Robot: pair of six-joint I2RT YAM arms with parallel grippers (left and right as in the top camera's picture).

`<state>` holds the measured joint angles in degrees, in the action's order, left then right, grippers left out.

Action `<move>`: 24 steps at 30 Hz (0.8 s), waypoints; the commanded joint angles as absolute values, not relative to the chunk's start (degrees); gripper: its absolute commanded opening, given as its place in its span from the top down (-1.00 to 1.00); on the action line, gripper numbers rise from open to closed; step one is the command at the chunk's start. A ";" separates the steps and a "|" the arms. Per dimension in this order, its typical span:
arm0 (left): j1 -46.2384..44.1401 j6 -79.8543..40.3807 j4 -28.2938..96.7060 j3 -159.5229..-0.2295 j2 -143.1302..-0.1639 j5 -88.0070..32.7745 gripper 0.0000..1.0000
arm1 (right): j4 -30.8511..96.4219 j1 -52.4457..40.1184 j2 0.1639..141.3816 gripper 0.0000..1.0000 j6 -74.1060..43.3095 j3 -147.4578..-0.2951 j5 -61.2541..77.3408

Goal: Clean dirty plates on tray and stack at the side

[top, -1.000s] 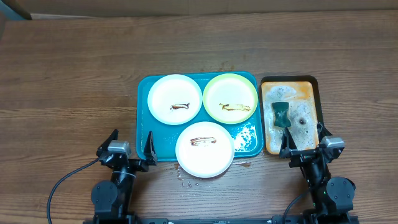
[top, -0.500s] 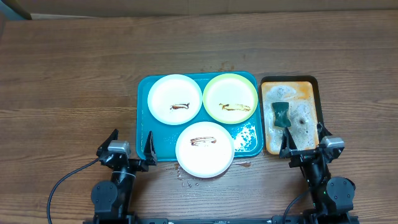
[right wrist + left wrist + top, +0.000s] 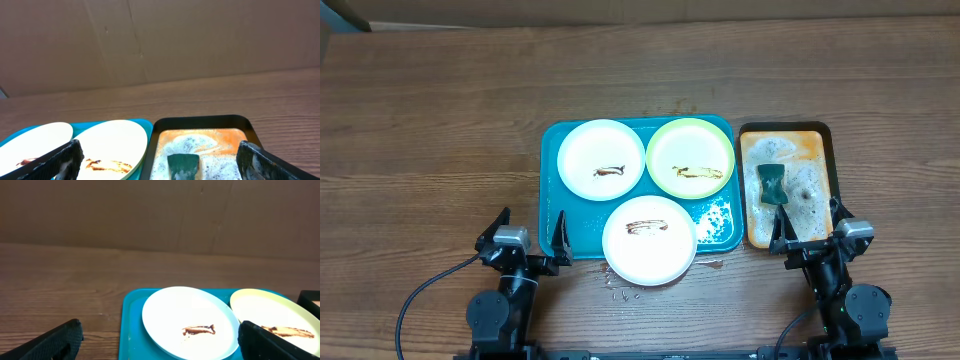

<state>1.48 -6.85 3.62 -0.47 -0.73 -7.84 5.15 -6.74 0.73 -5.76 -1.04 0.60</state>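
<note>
Plainly, the sponge lies straight ahead of the right claw, long axis pointing away from it; the left claw sits farther off. Both gape apart, empty.

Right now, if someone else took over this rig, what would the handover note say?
Left gripper: open, empty, parked at the near edge beside the teal tray.
Right gripper: open, empty, at the near end of the orange tray.
Plates: the back-left white plate and the yellow-green plate are side by side on the teal tray. The front white plate overhangs its near rim. All three show brown smears.
The green sponge lies in foam on the orange tray.
Done: nothing wiped or stacked.
Left: pick up the sponge, clean every plate, stack them at the side.
</note>
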 commanded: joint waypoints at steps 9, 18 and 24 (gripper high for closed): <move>1.08 -5.76 3.79 -0.27 -0.25 -6.94 -0.99 | 4.82 -6.68 0.16 -1.00 -5.56 -0.47 0.05; 1.10 -6.87 3.86 -0.32 -0.27 -7.05 -1.00 | 4.86 -6.68 0.19 -1.00 -7.75 -0.47 0.05; 1.10 -7.99 11.05 -4.27 -0.40 -7.05 -0.99 | 6.57 -6.68 0.19 -1.00 -11.35 -1.37 0.01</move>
